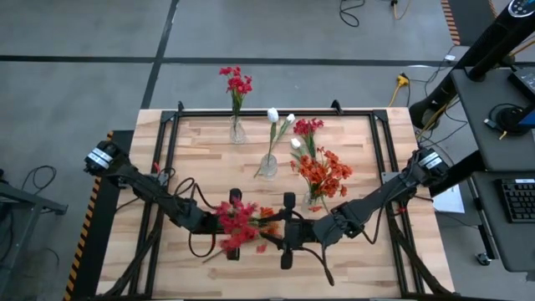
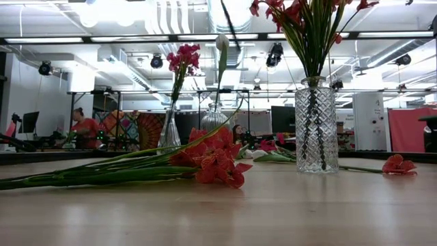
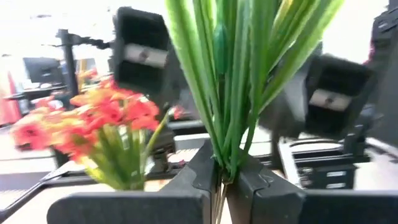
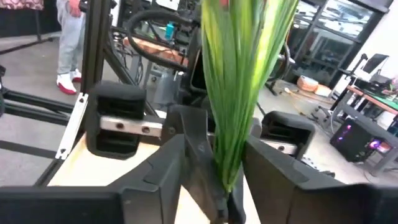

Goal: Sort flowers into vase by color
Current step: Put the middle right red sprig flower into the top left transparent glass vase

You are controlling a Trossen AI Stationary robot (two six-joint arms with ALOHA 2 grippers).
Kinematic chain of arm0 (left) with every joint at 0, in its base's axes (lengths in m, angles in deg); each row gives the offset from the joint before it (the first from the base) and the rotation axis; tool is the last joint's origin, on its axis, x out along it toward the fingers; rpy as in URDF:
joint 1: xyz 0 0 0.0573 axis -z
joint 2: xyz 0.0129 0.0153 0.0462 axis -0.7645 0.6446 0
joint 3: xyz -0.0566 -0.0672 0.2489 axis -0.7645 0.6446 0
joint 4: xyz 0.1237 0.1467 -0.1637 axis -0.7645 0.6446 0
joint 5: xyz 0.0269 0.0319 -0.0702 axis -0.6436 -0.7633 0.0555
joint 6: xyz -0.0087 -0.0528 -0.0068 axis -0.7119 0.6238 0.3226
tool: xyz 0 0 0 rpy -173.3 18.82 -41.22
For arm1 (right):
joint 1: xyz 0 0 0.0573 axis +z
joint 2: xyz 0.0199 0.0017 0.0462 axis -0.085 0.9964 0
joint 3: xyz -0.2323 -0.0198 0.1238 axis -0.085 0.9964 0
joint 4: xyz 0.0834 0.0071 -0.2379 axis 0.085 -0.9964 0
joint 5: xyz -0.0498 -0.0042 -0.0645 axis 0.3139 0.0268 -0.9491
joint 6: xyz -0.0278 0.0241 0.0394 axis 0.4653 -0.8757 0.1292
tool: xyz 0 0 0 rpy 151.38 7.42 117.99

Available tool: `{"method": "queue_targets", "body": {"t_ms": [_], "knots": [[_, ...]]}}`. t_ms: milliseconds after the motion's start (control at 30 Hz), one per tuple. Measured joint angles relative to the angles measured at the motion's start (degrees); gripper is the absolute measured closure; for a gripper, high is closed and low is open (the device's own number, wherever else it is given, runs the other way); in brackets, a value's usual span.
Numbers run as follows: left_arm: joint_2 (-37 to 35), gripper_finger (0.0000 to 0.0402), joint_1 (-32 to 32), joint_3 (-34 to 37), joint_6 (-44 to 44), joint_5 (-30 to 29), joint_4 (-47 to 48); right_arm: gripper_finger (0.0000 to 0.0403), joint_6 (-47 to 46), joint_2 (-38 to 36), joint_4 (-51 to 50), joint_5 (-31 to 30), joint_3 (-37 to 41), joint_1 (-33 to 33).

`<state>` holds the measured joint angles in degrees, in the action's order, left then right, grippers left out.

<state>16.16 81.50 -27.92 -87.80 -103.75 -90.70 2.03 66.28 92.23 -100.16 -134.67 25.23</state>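
Both grippers meet above the table's near middle, and neither shows in the low view. My left gripper (image 1: pixel 227 224) (image 3: pixel 221 180) is shut on a bundle of green stalks and leaves (image 3: pixel 236 74). Facing it, my right gripper (image 1: pixel 284 230) (image 4: pixel 227 180) is opening around the same green bundle (image 4: pixel 236 74). Crimson-red clusters (image 1: pixel 238 221) cover the left gripper from above. More red flowers (image 2: pixel 215 160) lie on the table, stalks (image 2: pixel 82 174) pointing left. Three glass vases stand behind: one with red (image 1: pixel 237 130), one with white buds (image 1: pixel 268 165), one with orange-red (image 1: pixel 315 199). My left gripper pinches the green stalks (image 3: pixel 225 163) between its two fingers, several stalks together. The leaves rise out of the pinch, away from the fingers. My right gripper has its fingers (image 4: pixel 267 165) on either side of the leafy bundle near its lower end (image 4: pixel 229 174). The left gripper's fingers sit close against that spot and hide part of it.
The orange-red vase (image 2: pixel 316 126) stands just beyond the right gripper, and the white-bud vase (image 2: pixel 215 116) is close behind the meeting point. A loose red flower head (image 2: pixel 399 164) lies on the table to the right. Black rails frame the tabletop (image 1: pixel 351 267).
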Motion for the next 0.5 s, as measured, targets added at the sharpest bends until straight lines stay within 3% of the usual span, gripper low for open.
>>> {"method": "queue_targets", "body": {"t_ms": [233, 500], "knots": [[-4.9, 0.04, -0.5, 0.0, 0.1, -7.9, 10.0, 0.0231, -3.9, -4.9, -8.8, -0.4, 0.0, 0.0], [-18.1, 0.0401, -4.7, 0.0, -0.4, -8.6, 27.9, 0.0229, -7.5, -11.3, -19.1, -0.8, 0.0, -0.1]]}}
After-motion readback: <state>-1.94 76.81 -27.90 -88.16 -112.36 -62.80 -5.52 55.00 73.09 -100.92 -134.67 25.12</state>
